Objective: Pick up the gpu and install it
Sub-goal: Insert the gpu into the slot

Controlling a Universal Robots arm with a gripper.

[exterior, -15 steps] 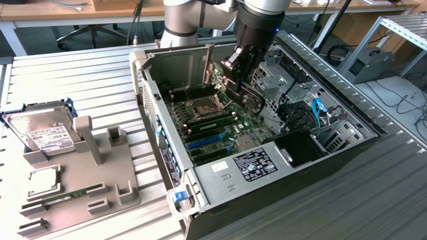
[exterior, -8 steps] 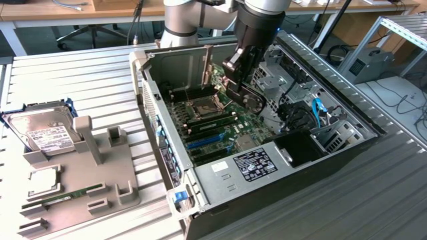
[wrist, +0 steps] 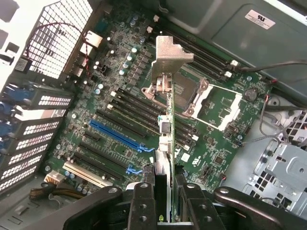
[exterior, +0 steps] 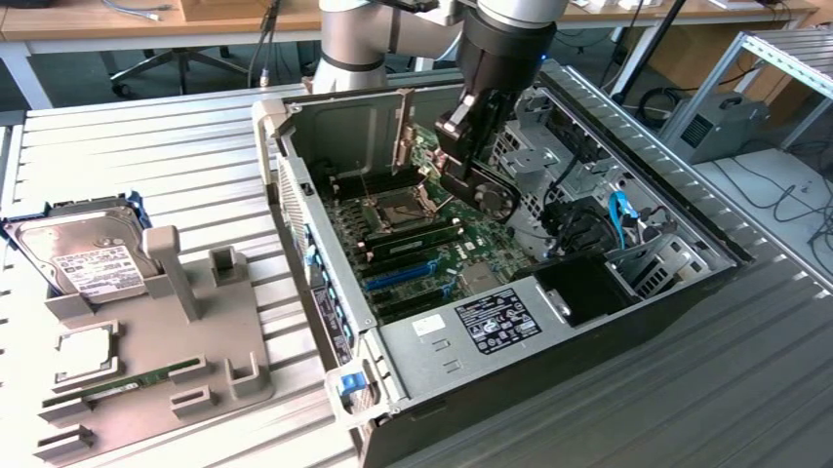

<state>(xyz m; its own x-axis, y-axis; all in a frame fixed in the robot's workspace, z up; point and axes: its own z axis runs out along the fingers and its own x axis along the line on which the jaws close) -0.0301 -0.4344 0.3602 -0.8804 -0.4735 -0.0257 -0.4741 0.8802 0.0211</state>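
Green gpu edge-on, clamped in the half-closed claw, over the motherboard

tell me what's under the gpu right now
The gpu, gripped edge-on by the fingers, hangs over the motherboard: black and blue slots on one side, the CPU socket on the other. The board directly beneath the card and its bracket is covered.

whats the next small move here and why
Probably a small wrist turn to line the gpu up with the blue slot before any descent. The gripper is closed on the card's edge and holds it above the motherboard, clear of the slots. In the wrist view the card's edge seems to cross the slot lines at an angle.
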